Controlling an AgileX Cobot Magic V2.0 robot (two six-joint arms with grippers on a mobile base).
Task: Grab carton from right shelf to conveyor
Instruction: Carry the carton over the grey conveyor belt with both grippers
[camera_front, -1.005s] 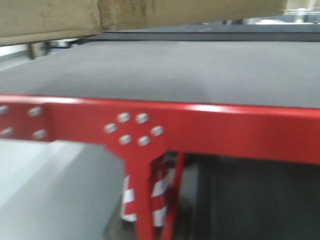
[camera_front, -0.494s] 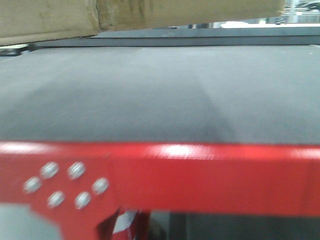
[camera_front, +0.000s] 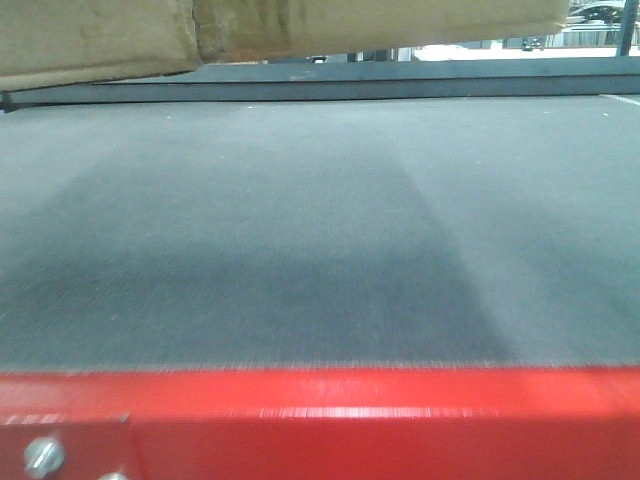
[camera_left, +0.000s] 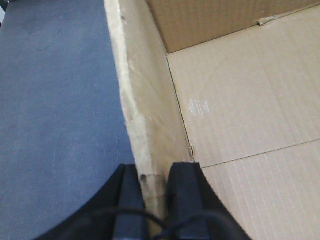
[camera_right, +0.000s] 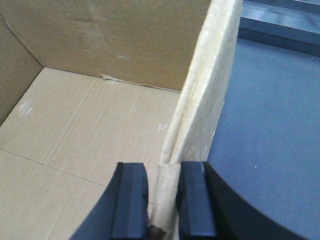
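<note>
The open-topped box (camera_front: 100, 35) hangs above the belt (camera_front: 320, 230), with the left gripper (camera_left: 154, 175) and right gripper (camera_right: 162, 172) each clamped on an opposite side wall; it is likely light but bendy, so grip the rims evenly

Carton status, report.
Left gripper shut on carton wall. Right gripper shut on opposite wall. Carton held over conveyor. Nothing visible in the way.
</note>
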